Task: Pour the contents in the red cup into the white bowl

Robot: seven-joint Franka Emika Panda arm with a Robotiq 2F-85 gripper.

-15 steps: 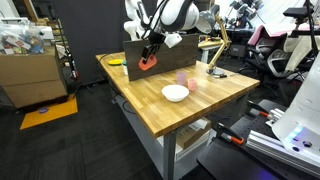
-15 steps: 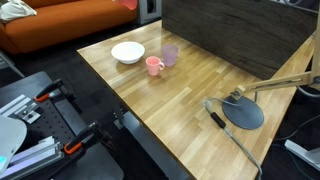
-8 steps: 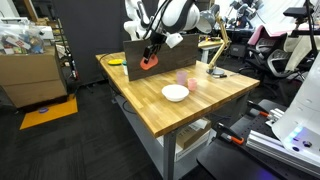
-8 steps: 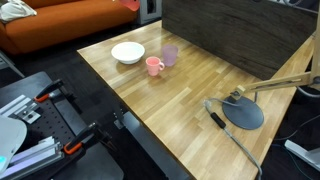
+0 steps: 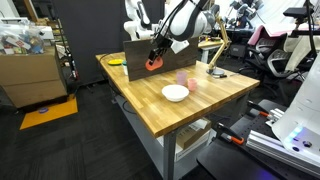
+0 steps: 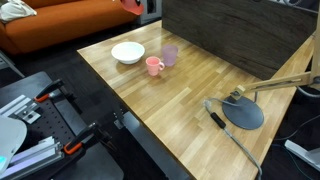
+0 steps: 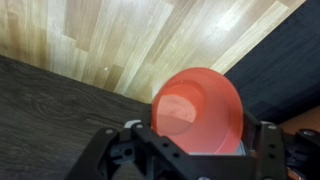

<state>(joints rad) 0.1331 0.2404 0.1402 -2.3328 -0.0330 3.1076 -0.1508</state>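
Table bears empty white bowl, red cup aloft.

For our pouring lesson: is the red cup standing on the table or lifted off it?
Lifted off. In an exterior view the red cup hangs above the table, clamped in the gripper, apart from the white bowl.

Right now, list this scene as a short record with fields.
gripper: shut on the red cup
red cup: held in the air above the table, near the dark board
white bowl: on the table, upright, untouched
pink cup: on the table beside the bowl
lilac cup: next to the pink cup, apart from the bowl
lamp: base on the table's other end
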